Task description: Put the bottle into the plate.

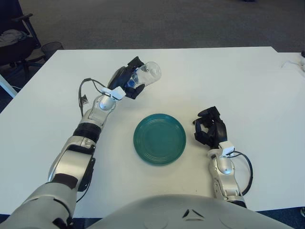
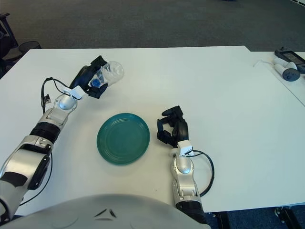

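Bottle (image 1: 147, 75) — clear, gripped in left hand (image 1: 127, 81), beyond green plate (image 1: 159, 139). Right hand (image 1: 209, 131) — curled, empty, right of plate.

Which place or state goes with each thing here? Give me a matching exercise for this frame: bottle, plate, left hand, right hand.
Things:
1. bottle
2. plate
3. left hand
4. right hand

Places or states:
A. shows beside the plate, on its right, holding nothing
B. flat on the table, nothing in it
C. clear, on its side, beyond the plate
D. closed around the bottle

Pairs: 1-C, 2-B, 3-D, 4-A
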Available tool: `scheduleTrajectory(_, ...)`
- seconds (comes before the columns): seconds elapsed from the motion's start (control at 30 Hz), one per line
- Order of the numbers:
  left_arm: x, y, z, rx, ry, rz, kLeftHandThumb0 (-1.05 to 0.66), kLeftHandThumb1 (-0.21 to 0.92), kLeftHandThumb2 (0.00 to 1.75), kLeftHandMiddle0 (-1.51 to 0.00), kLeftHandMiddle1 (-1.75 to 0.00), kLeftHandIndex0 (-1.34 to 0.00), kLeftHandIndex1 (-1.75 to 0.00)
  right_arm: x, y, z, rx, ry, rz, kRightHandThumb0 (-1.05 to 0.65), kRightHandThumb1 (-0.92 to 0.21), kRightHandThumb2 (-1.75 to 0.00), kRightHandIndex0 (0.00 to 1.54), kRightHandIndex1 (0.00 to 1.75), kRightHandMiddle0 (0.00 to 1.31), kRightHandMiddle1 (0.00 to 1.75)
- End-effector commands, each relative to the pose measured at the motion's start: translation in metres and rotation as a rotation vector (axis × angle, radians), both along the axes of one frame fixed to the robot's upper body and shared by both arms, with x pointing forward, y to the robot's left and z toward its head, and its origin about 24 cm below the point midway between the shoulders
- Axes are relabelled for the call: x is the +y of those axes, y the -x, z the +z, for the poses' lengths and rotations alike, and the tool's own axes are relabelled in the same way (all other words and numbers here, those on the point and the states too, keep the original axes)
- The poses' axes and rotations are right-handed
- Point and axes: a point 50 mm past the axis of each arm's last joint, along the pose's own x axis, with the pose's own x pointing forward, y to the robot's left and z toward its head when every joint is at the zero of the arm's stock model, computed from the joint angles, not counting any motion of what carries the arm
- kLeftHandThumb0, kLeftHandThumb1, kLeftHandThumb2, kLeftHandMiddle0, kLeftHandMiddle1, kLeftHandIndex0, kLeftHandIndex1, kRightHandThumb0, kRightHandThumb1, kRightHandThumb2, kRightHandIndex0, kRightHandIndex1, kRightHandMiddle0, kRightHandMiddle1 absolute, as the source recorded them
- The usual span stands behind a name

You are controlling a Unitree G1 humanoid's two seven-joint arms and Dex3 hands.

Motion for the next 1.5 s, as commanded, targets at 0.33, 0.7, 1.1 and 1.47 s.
scheduleTrajectory(0.33, -0.037, 0.028, 0.040, -0.204, -0.123, -0.337, -0.48, 0.27, 1.37, -1.22, -1.75, -0.64, -1.75, 0.001, 0.017, -0.039, 0.242, -0.004, 0.002, 0.00, -0.65, -0.83, 0.43, 1.47, 0.31, 1.75)
scheduleTrajectory(0.7, -0.049, 0.058, 0.013, -0.091, -0.308, -0.546, -0.48, 0.29, 1.35, -1.20, -1.75, -0.63, -1.75, 0.002, 0.014, -0.042, 0.235, -0.030, 0.006, -0.01, -0.63, -0.87, 0.44, 1.52, 0.27, 1.75)
scheduleTrajectory(1.1, -0.054, 0.065, 0.002, -0.061, -0.416, -0.676, -0.48, 0.29, 1.35, -1.16, -1.75, -0.63, -1.75, 0.005, 0.016, -0.038, 0.223, -0.049, -0.006, 0.00, -0.64, -0.85, 0.41, 1.53, 0.29, 1.75)
scheduleTrajectory(1.47, -0.051, 0.070, -0.009, -0.007, -0.536, -0.687, -0.47, 0.30, 1.33, -1.15, -1.75, -0.62, -1.75, 0.005, 0.015, -0.039, 0.230, -0.049, -0.017, 0.00, -0.60, -0.93, 0.44, 1.58, 0.26, 1.74)
